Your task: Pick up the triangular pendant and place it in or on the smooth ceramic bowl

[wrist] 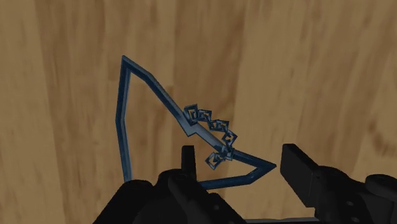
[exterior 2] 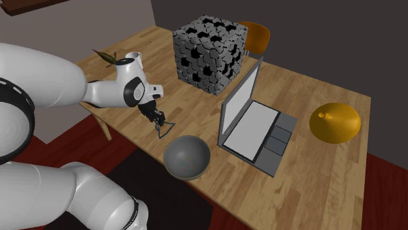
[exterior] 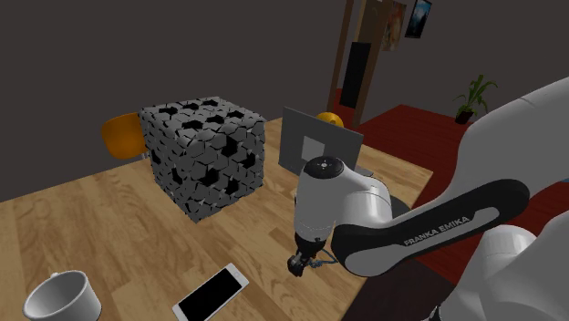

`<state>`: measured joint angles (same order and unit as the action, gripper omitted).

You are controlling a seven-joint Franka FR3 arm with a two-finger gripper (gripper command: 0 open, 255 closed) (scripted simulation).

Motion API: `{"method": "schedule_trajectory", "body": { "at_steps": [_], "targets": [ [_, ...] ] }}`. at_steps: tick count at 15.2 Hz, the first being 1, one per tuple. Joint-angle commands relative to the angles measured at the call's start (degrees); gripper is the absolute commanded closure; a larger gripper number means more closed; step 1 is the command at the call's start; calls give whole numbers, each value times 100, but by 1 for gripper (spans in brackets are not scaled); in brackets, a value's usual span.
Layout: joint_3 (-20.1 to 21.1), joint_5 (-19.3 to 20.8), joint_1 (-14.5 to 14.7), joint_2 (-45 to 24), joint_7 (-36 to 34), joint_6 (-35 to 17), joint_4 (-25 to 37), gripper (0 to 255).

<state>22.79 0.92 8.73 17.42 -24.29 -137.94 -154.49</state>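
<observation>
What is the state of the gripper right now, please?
The gripper: open at the blue triangular pendant, not yet clasped between its fingers.

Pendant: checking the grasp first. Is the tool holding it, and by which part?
The tool does not yet clasp the blue triangular pendant; a corner of the frame is between its open fingers.

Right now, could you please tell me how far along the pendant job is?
Done: the gripper is down at the blue triangular pendant, with one corner of it right at the tip in the wrist view. In hand: the grasp; it is not clamped or lifted yet. Left: carrying it to the dark grey bowl close by on the wooden table and releasing it; the bowl looks empty.
</observation>
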Motion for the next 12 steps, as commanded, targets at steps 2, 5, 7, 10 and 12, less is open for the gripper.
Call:
{"method": "schedule_trajectory", "body": {
  "at_steps": [2,5,7,10,12],
  "targets": [
    [0,0,0,-1,0,-1,0,255],
    [-1,3,-3,-5,1,4,9,255],
    [-2,0,-1,1,3,10,9,255],
    [-18,-33,17,71,33,96,28,255],
    [-55,-89,48,208,95,287,90,255]
  ]
}}
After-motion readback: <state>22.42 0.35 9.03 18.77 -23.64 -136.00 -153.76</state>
